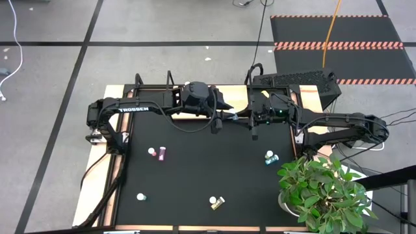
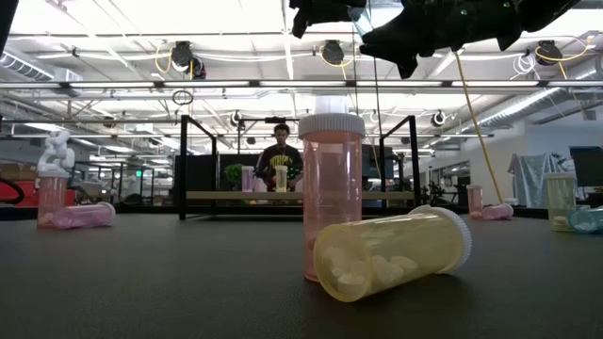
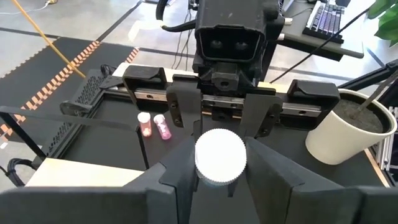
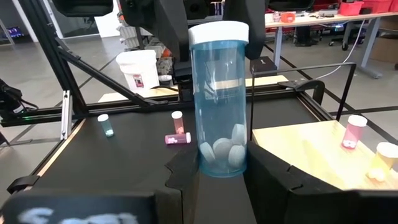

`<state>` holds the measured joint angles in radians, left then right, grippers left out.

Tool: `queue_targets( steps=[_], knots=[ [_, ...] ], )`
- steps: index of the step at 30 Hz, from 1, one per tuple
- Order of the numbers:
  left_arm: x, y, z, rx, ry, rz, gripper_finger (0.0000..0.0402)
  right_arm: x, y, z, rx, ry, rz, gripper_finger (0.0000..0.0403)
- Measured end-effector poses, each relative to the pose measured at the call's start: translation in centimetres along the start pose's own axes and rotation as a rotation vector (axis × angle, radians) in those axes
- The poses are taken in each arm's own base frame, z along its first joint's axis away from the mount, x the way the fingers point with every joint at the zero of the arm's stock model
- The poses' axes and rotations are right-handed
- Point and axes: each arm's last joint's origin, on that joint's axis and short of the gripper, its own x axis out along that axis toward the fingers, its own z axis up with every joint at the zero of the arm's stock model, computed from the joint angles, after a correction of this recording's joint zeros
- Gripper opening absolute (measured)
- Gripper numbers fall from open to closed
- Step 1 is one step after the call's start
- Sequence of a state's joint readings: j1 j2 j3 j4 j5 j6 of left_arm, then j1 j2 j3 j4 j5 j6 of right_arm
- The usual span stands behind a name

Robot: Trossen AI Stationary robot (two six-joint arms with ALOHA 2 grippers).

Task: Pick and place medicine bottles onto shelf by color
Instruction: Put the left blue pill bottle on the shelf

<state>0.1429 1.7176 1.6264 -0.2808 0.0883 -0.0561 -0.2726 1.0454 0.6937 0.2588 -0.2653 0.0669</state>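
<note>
Blue bottle upright mid-air over back of surface, near shelf. Right jaws clamped on base; left jaws around white cap, grip unclear. Light, rigid, slick plastic; grip body.

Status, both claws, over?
Right claw shut on blue bottle, midair. Left claw at its cap. Other bottles on table below, out of the way.
</note>
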Motion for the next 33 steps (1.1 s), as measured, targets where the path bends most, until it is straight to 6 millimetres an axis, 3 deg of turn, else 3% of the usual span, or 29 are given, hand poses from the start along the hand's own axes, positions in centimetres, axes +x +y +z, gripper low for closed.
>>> queue_targets(
  steps=[7, 13, 21, 27, 33],
  knots=[
    [0.0, 0.4, 0.0, -0.005, 0.002, 0.009, 0.0136, 0.0, -0.1, -0.1, 0.034, 0.007, -0.009, 0.0120],
    [-0.8, 1.5, 0.5, -0.014, -0.025, 0.031, 0.0127, -0.3, 0.0, 0.1, 0.051, 0.002, -0.025, 0.0171],
    [-3.0, 3.8, 1.5, 0.054, -0.045, 0.098, 0.0128, -2.1, -0.1, 0.5, 0.055, 0.008, -0.225, 0.0236],
    [-2.6, 9.1, -0.3, 0.083, 0.073, 0.221, 0.0128, -4.0, 0.2, 1.7, 0.035, -0.085, -0.312, 0.0242],
    [0.1, 15.5, -3.4, 0.173, 0.153, 0.264, 0.0129, -4.9, 0.3, 2.3, 0.020, -0.125, -0.366, 0.0239]
  ],
)
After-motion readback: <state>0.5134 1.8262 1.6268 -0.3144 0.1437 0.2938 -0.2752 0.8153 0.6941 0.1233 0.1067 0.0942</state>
